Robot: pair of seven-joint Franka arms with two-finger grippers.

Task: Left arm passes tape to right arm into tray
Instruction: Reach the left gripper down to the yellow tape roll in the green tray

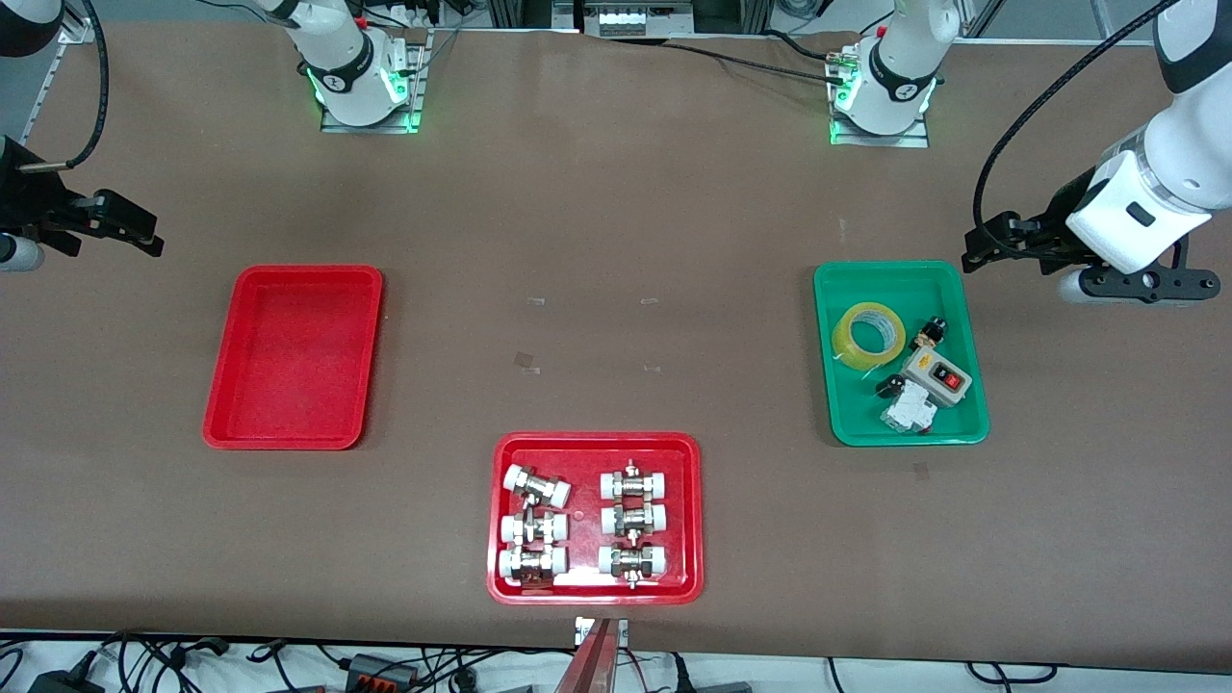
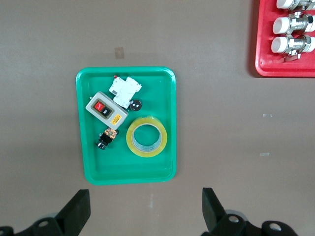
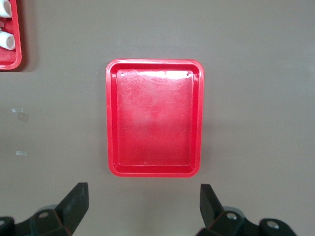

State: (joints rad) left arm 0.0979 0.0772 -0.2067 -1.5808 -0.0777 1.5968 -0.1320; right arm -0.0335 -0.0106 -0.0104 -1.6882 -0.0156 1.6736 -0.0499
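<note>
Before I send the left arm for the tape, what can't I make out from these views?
- Left claw: wrist view's lower edge cuts off its body; only the open fingers show.
- Right claw: likewise cut in its wrist view; the front view's edge crops its arm.
- Parts beside the tape in the green tray: markings too small.
- Red tray: nothing hidden.

Both arms wait raised at their own ends of the table, the left gripper (image 2: 142, 214) and the right gripper (image 3: 142, 209) each empty with fingers spread wide, pointing downward.
</note>
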